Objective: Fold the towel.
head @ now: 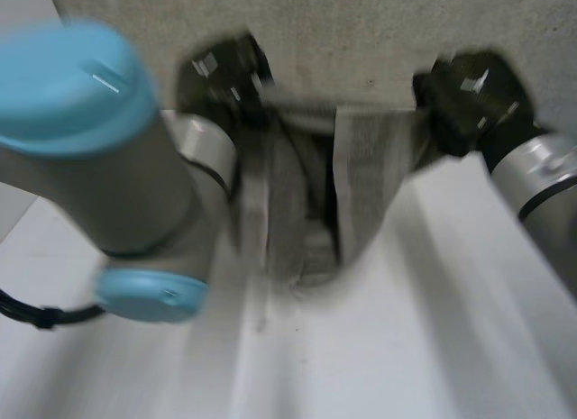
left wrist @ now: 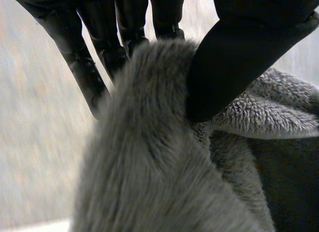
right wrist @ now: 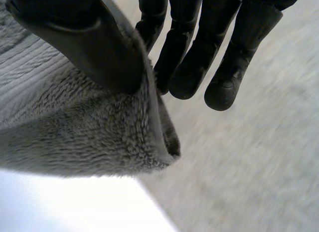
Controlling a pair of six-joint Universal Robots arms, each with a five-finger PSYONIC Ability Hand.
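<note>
A grey fluffy towel hangs bunched between my two raised hands, its lower folds sagging to the white table. My left hand grips its left top end, and my right hand grips its right top end. In the left wrist view the thumb presses the towel against the fingers behind it. The right wrist view has the thumb clamping an edge of the towel, with the fingers on its other side.
My left arm's big joint with its light-blue cap stands close at the near left. A grey speckled surface lies beyond the table's far edge.
</note>
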